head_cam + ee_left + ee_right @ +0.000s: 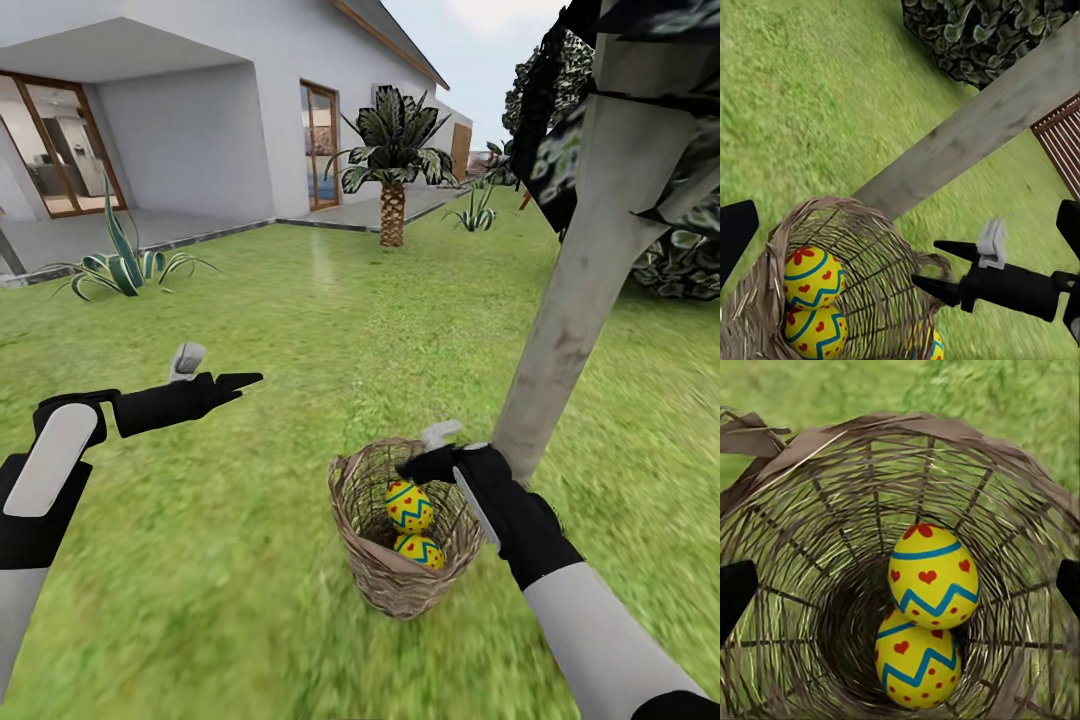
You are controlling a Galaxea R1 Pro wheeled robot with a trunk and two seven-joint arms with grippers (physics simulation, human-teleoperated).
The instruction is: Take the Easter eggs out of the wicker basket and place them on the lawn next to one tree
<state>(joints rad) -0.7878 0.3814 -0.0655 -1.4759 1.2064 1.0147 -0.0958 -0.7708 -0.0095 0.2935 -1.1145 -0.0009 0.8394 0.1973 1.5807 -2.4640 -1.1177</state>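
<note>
Two Easter eggs lie stacked inside the wicker basket [405, 530], which stands on the lawn [250, 330] in the lower middle of the head view. The upper egg [409, 506] rests on the lower egg [421, 550], touching it; both are yellow with blue zigzag bands and red hearts. In the right wrist view the same pair sits deep in the basket's weave, upper egg [932, 576] above lower egg [918, 664]. In the left wrist view part of another patterned egg [933, 346] shows through the weave at the bottom edge of the frame, on the lawn outside the basket; little of it is visible.

The basket stands just beside the foot of the tree [585, 290], whose pale grey trunk rises slanting to the upper right of the head view, with dark foliage at the top.

The right tool [425, 462] hangs at the basket's rim on the trunk side, pointing toward the opening. Its two fingers are spread apart and hold nothing, as the left wrist view shows [939, 268].

The left tool [235, 381] hovers over bare grass at the middle left of the head view, well apart from the basket; whether it is spread or closed I cannot tell.

A palm [393, 160] and the white house [200, 100] stand across the upper part of the frame.
</note>
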